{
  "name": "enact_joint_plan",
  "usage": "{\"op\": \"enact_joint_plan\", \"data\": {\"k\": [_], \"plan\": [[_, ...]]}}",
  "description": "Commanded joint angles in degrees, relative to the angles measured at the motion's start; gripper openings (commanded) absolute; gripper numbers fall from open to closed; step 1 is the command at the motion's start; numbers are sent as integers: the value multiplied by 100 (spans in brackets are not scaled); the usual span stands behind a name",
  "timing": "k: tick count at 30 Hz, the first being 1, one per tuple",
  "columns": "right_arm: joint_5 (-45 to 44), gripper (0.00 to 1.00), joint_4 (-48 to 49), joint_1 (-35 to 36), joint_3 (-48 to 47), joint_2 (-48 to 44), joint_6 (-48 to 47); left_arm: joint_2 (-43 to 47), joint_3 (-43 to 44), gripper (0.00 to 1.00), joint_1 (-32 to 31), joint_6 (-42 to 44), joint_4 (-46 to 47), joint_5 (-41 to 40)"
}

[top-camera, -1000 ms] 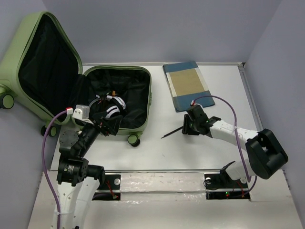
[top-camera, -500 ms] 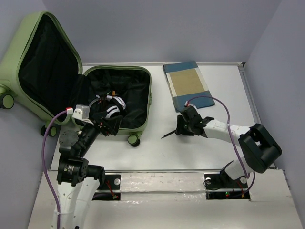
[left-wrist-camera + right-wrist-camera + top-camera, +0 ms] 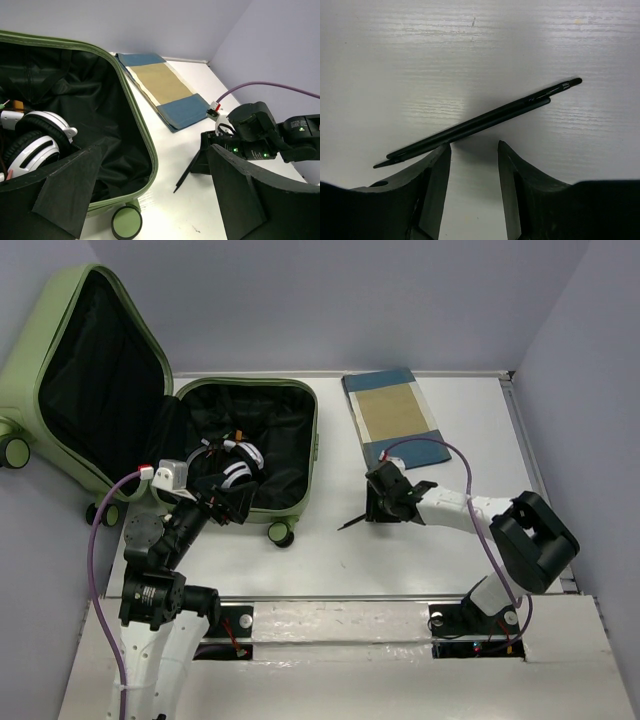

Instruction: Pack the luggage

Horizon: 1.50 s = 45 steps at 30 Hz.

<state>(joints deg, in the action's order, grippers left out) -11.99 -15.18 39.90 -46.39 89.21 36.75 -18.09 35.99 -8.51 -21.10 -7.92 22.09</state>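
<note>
1. A white table (image 3: 330,565) is sitting between pale lilac walls, and I am looking down its length from the arms' end.
2. At about ten o'clock the luggage (image 3: 22,380) is lying open. Its lid is leaning up against the left wall and its black-lined base is resting flat on the table.
3. White-and-black headphones (image 3: 235,465) are lying inside the base, toward its near side.
4. The left gripper (image 3: 228,505) is hovering at the six o'clock rim of the base, its jaws spread wide and holding nothing.
5. Near the middle of the table two thin black pens are lying flat, slanting from eight o'clock to two o'clock.
6. The right gripper (image 3: 472,150) is pointing down at the pens with its jaws partly apart. Nothing is sitting between them, and the pens are running just past the fingertips.
7. At one o'clock a folded blue-and-tan cloth (image 3: 393,418) is lying flat.
</note>
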Motion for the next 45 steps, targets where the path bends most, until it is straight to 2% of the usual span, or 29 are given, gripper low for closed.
{"op": "enact_joint_plan", "data": {"k": [1, 8, 12, 24, 45], "plan": [[-400, 48, -196, 140, -291, 149, 157, 60, -4, 99, -10, -52, 256, 156], [-348, 49, -187, 202, -318, 71, 262, 86, -4, 99, -27, -52, 265, 156], [-304, 53, -178, 202, -353, 26, 280, 112, -4, 99, -28, -61, 265, 147], [-339, 53, -161, 202, -511, 518, 350, 148, -4, 99, -45, -52, 265, 147], [-937, 39, -714, 202, -169, 396, -19, 156, -4, 99, -54, -61, 256, 138]]}}
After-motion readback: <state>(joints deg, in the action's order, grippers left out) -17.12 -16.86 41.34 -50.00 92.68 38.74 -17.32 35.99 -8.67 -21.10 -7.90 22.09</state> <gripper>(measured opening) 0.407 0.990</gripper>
